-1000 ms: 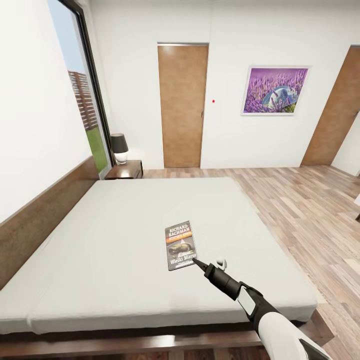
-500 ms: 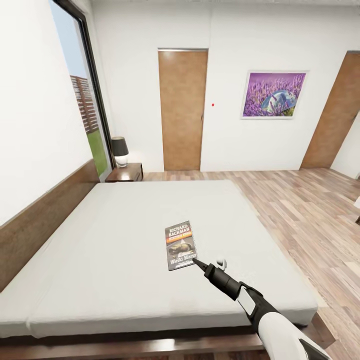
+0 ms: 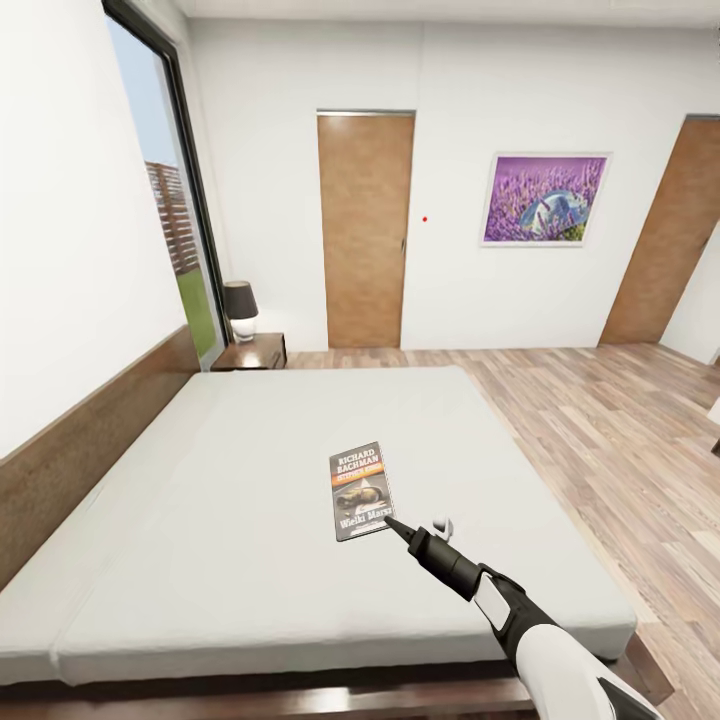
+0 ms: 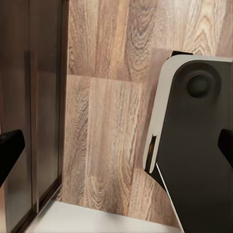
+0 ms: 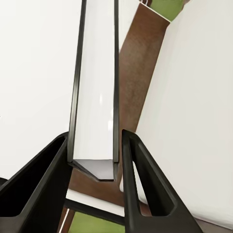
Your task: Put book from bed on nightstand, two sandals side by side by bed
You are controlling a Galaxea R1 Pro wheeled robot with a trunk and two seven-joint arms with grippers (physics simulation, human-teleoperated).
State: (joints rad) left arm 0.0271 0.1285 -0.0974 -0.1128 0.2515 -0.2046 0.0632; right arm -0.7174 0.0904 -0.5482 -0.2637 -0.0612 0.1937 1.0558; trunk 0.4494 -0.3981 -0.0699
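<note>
The book (image 3: 360, 490), dark with an orange band and white lettering, is held in my right gripper above the off-white bed (image 3: 230, 470). My right gripper (image 3: 392, 524) is at the book's near right corner. In the right wrist view the two black fingers (image 5: 145, 194) are shut on the book (image 5: 97, 87), gripping its white page edge from both sides. My left gripper (image 4: 116, 150) hangs open over the wood floor beside the robot's own body. A nightstand (image 3: 250, 352) stands past the bed's far left corner. The sandals are out of view.
A black-shaded lamp (image 3: 240, 308) stands on the nightstand. The dark headboard (image 3: 80, 440) runs along the left wall below a tall window (image 3: 165, 200). Two brown doors (image 3: 365, 230) (image 3: 670, 235) and a lavender picture (image 3: 545, 198) are on the far wall. Plank floor (image 3: 600, 420) stretches to the right of the bed.
The whole view has shifted, with the doors and picture lower in the frame, so the camera moved. The right gripper and book keep the same place and pose.
</note>
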